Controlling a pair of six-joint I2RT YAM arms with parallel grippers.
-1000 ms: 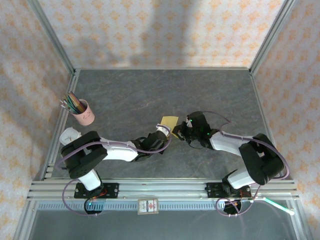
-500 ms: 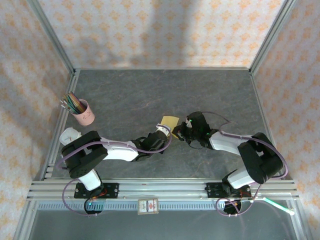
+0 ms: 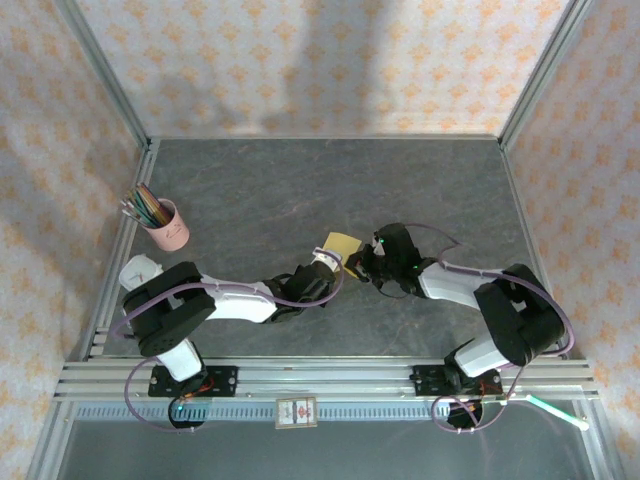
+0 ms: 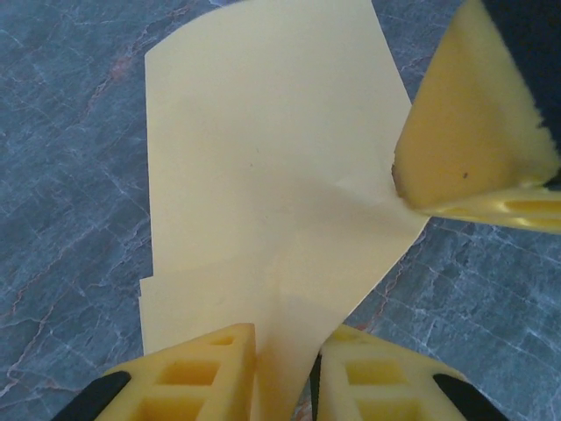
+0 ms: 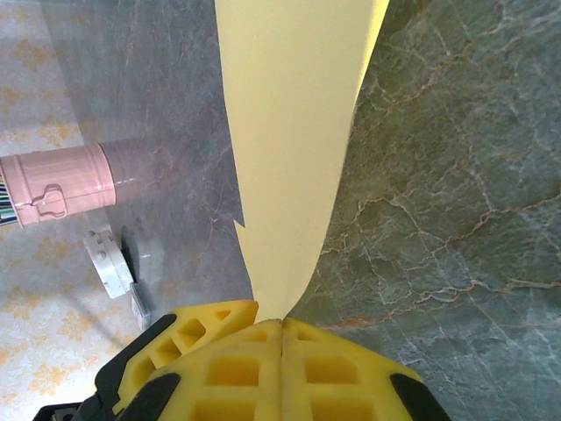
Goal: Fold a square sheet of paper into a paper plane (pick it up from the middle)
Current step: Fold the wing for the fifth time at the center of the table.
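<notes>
The square sheet of paper (image 3: 340,244) is yellow and partly folded, and it is held up just above the dark table between both arms. My right gripper (image 5: 281,320) is shut on the sheet's edge, and the paper (image 5: 289,132) rises out of the seam between its pads. In the left wrist view that gripper's yellow fingers (image 4: 465,123) pinch the sheet's right corner. My left gripper (image 4: 287,338) straddles the near edge of the paper (image 4: 263,158). Its jaws stand narrowly apart, with a dark slit between the paper and the right jaw. From above, the left gripper (image 3: 328,262) and the right gripper (image 3: 358,262) almost meet.
A pink cup of coloured pencils (image 3: 168,226) stands at the left of the table, also seen lying sideways in the right wrist view as the pink cup (image 5: 57,186). Patterned walls and metal frame rails (image 3: 320,380) enclose the table.
The left jaws have narrowed around the paper's edge. Both arms and the sheet have hardly shifted.
</notes>
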